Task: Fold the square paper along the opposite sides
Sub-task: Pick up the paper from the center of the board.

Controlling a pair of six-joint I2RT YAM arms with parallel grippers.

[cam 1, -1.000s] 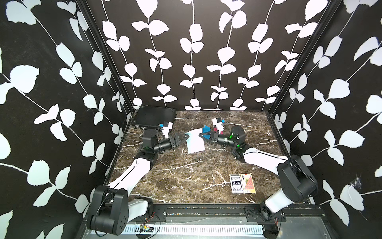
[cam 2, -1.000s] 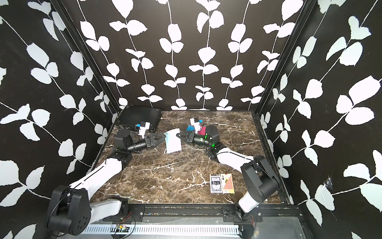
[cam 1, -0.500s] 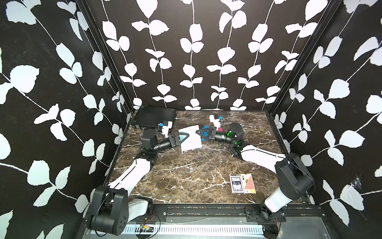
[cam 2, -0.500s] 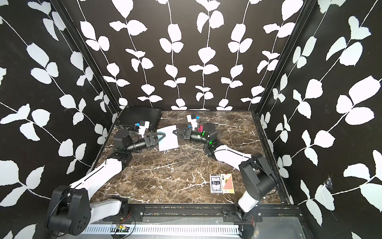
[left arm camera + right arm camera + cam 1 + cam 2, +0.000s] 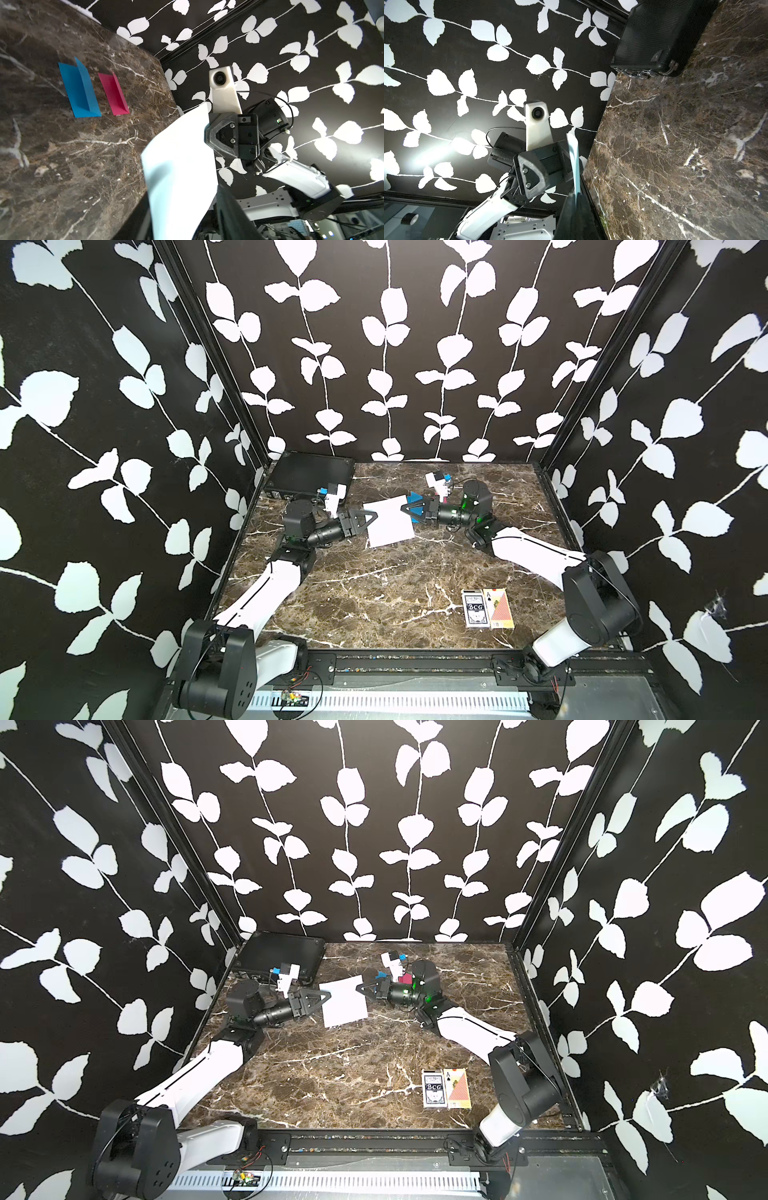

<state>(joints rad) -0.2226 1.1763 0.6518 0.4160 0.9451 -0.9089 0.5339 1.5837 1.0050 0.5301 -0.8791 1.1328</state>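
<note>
Above the table (image 5: pixel 374 593), my right end effector (image 5: pixel 403 509) pinches the white paper (image 5: pixel 388 524), left end effector (image 5: pixel 374 516) grip unclear; next, I'd bring opposite edges together.

Colour notes. White paper (image 5: pixel 388 522): plain white, no print, shading faintly blue-grey in the left wrist view. Table (image 5: pixel 374 593): dark brown marble with white and tan veins. Walls (image 5: pixel 386 344): black, patterned with white leaves on thin white vines. Blue paper (image 5: pixel 80 91): solid bright blue. Pink paper (image 5: pixel 114 95): solid magenta-pink. Case (image 5: pixel 309 475): black, with a fine woven texture in the right wrist view. Card box (image 5: pixel 475 608): black-and-white ornament. Card (image 5: pixel 500 608) beside it: orange-red patch on a pale ground. My left gripper (image 5: pixel 372 517) and right gripper (image 5: pixel 404 510): black. My left arm (image 5: pixel 266 593) and right arm (image 5: pixel 536 551): white links, black joints.
</note>
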